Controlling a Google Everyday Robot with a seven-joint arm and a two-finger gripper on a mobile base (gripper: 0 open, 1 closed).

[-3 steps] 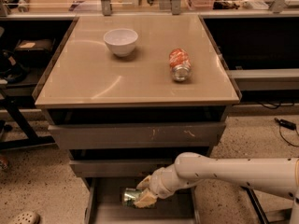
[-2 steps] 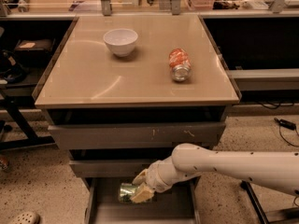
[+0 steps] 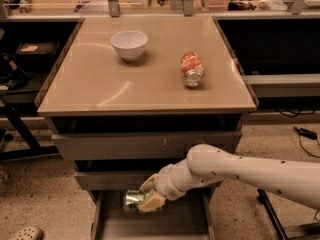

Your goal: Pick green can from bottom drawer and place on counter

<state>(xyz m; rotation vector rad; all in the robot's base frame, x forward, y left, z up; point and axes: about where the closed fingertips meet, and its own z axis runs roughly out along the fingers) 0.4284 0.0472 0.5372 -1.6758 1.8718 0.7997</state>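
The green can (image 3: pixel 133 200) lies sideways between my gripper's fingers, its silver end facing left, held just above the floor of the open bottom drawer (image 3: pixel 190 223). My gripper (image 3: pixel 145 199) is shut on the can, low in front of the cabinet; the white arm reaches in from the right. The beige counter (image 3: pixel 100 84) is above, well clear of the gripper.
A white bowl (image 3: pixel 129 44) stands on the counter at back left. An orange-and-white can (image 3: pixel 192 69) lies on its side at right. Two wider grey drawers (image 3: pixel 120 146) sit above the bottom one. A shoe (image 3: pixel 22 233) and dark shelving (image 3: pixel 20 59) are at left.
My gripper has moved left and up a little with the green can in it, and the arm has swung further over the drawer.
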